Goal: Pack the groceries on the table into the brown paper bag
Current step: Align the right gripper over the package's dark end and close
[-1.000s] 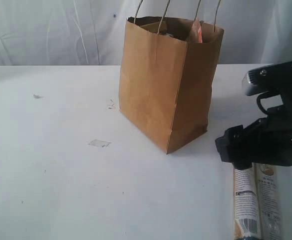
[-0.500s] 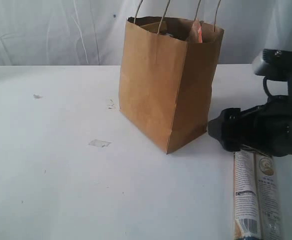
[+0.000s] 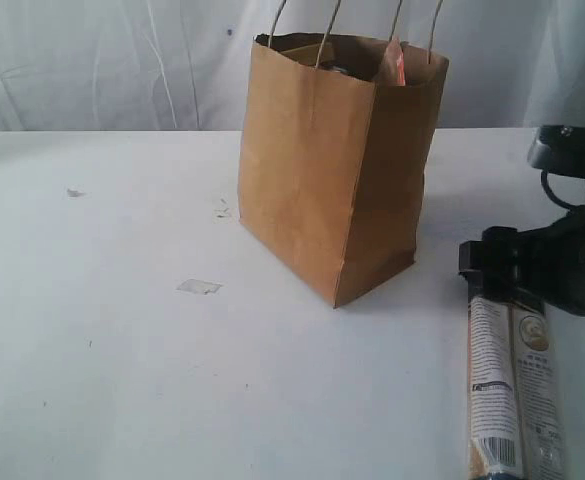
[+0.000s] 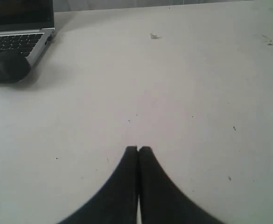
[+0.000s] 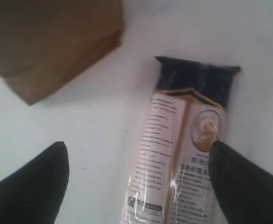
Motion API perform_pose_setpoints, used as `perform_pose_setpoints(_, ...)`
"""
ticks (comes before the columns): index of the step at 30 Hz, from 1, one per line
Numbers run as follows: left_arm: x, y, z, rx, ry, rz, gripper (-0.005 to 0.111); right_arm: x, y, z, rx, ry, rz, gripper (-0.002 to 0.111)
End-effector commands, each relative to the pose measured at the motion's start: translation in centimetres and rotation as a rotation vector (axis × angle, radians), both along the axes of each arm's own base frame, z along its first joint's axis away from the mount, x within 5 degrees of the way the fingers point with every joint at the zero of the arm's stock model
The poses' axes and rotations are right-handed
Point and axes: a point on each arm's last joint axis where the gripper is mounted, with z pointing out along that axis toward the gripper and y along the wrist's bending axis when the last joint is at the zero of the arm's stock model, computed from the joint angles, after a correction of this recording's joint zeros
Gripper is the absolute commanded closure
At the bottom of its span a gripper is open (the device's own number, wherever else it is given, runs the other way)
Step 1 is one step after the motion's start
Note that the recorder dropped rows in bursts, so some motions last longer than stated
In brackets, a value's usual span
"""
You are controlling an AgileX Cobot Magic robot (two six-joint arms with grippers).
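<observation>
Print covered the long beige printed packet (image 3: 512,390), which lay flat on the table (image 3: 122,350) nearest us, but we could not read it. The right gripper (image 5: 138,184) hung over its dark end, fingers spread wide and grasping nothing. Beyond stood the brown paper bag (image 3: 322,170), upright, with an orange-edged pouch top (image 3: 394,62) poking above its rim. Only the left wrist view showed the left gripper (image 4: 138,150), fingers pressed together on nothing, and a laptop (image 4: 17,28) farther off.
</observation>
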Motion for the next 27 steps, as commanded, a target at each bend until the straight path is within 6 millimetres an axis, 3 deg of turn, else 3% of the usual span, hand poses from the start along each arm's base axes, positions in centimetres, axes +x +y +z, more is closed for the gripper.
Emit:
perform_pose_setpoints(1,0.0,0.0,-0.1,-0.005,-0.004,0.000,0.107,2.3,0.0,-1.0,-0.033,0.050,-0.050,0.032)
perform_pose_setpoints(8,0.0,0.0,-0.1,-0.005,-0.004,0.000,0.107,3.8,0.6,-2.9,-0.054,0.122,-0.050,0.032)
perform_pose_setpoints(18,0.0,0.0,-0.1,-0.005,-0.004,0.000,0.107,3.9,0.5,-3.0,-0.084,0.117,-0.036,0.032)
perform_pose_setpoints(24,0.0,0.0,-0.1,-0.005,-0.004,0.000,0.107,3.8,0.4,-3.1,-0.087,0.130,-0.047,0.012)
perform_pose_setpoints(27,0.0,0.0,-0.1,-0.005,-0.004,0.000,0.107,3.5,0.3,-3.2,-0.093,0.164,-0.066,0.007)
